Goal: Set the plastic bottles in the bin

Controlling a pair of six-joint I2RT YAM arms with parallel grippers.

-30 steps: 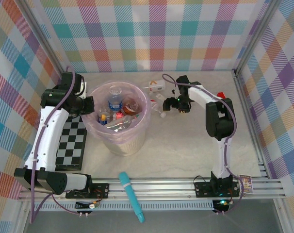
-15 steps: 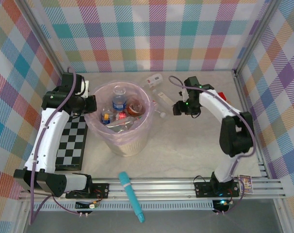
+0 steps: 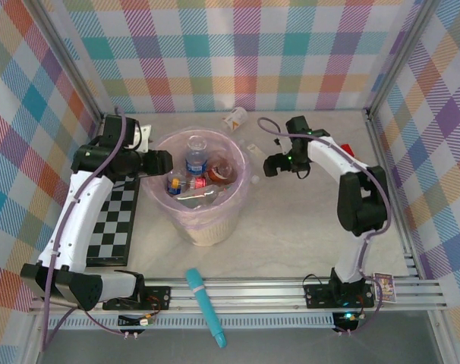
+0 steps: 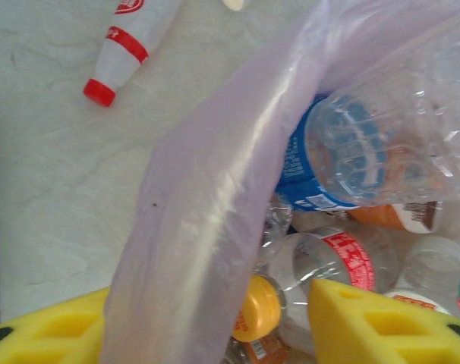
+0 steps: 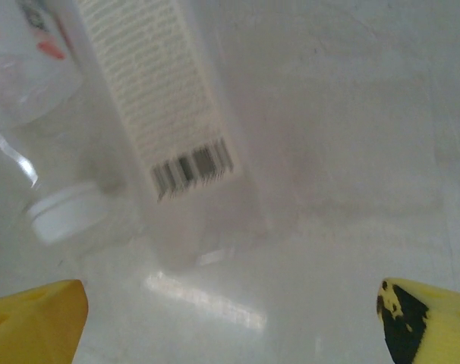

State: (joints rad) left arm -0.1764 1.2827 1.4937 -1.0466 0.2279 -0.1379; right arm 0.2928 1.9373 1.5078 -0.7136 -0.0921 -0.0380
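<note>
1. Your left gripper (image 3: pixel 160 161) is at the left rim of the bin (image 3: pixel 207 227). Its fingers are spread wide and nothing is clamped. In the left wrist view the edge of the pink bag (image 4: pixel 207 227) runs up between the two yellow fingers (image 4: pixel 48 334).
2. The bin stands on the surface (image 3: pixel 291 227) between your two arms, nearer the left one. Several bottles lie inside: a blue-label bottle (image 4: pixel 344 152), a red-white-label bottle (image 4: pixel 344 254) and an orange-capped bottle (image 4: pixel 256 307).
3. A red-capped bottle (image 4: pixel 127 38) lies on its side on the surface, outside the bag.
4. Your right gripper (image 3: pixel 269 163) is right of the bin and close to the surface. Its fingers are wide apart and it holds nothing.
5. A clear bottle with a barcode label (image 5: pixel 162 98) lies on the surface just ahead of the right gripper. It is clear of both fingertips.
6. A red block (image 3: pixel 346 149) sits to the right behind the right arm. A teal stick (image 3: pixel 206 307) lies across the near rail. A checkered mat (image 3: pixel 112 224) is left of the bin.
</note>
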